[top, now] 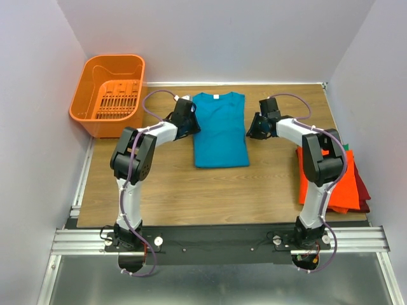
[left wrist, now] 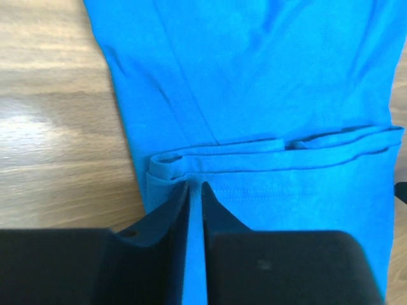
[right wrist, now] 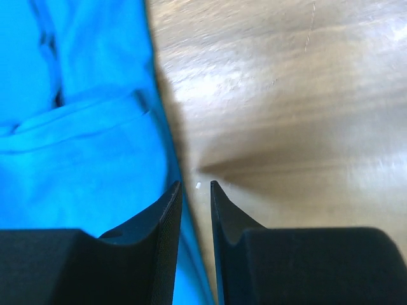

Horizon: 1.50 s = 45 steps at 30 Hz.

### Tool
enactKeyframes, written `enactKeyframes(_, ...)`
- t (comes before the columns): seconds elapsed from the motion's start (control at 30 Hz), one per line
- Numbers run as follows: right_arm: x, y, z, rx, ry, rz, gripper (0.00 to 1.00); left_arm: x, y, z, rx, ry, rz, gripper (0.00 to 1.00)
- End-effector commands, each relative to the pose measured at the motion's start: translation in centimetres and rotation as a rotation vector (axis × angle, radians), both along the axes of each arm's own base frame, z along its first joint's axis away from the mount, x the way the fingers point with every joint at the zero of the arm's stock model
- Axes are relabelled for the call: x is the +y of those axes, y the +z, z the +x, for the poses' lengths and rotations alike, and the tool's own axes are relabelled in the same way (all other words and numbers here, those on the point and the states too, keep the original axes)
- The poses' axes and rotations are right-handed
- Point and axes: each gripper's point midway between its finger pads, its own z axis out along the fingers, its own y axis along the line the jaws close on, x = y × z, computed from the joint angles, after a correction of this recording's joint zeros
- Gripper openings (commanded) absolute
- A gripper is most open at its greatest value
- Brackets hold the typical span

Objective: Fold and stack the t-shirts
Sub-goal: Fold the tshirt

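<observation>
Flanking the shirt (top: 220,130) to fold it, left gripper (left wrist: 195,185) and right gripper (right wrist: 195,184) have its edges at their fingertips; fingers near-shut, grasp unclear.

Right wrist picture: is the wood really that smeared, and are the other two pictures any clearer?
Right wrist view: the table looks streaky and blurred, with white glare and a dark shadow beside the blue shirt. Left wrist view: sharper, the shirt's hem stitching shows, with some glare on the wood. Top view: evenly lit and crisp, only soft shadows.
</observation>
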Motion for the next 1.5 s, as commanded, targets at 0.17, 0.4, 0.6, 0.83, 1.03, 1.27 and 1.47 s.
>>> enactKeyframes(0.17,1.0,6.4,-3.5,-0.073,0.022,0.091,0.34,0.4,7.6,-2.9,-0.114,-0.034,-0.075,0.25)
enactKeyframes(0.4,5.2,6.5,-8.7,-0.061,0.122,0.166,0.34,-1.3,6.2,-10.4,-0.072,-0.097,-0.133,0.17)
enactKeyframes(0.6,5.3,2.7,-11.3,0.018,0.107,0.162,0.34,-2.0,1.8,-15.2,0.023,-0.102,-0.123,0.14)
enactKeyframes(0.83,2.8,-1.4,-14.2,0.104,0.061,0.079,0.34,-0.6,-1.5,-17.0,0.09,-0.067,-0.069,0.09)
enactKeyframes(1.03,1.0,-1.2,-15.2,0.09,0.015,0.066,0.34,0.1,-0.7,-17.7,0.074,-0.071,-0.054,0.09)
enactKeyframes(1.27,0.7,-0.2,-16.5,0.069,0.008,0.094,0.41,1.7,1.2,-19.0,0.042,-0.052,-0.054,0.29)
enactKeyframes(1.47,0.9,-0.3,-16.8,0.08,0.011,0.112,0.46,1.8,0.3,-20.1,0.067,-0.066,-0.067,0.38)
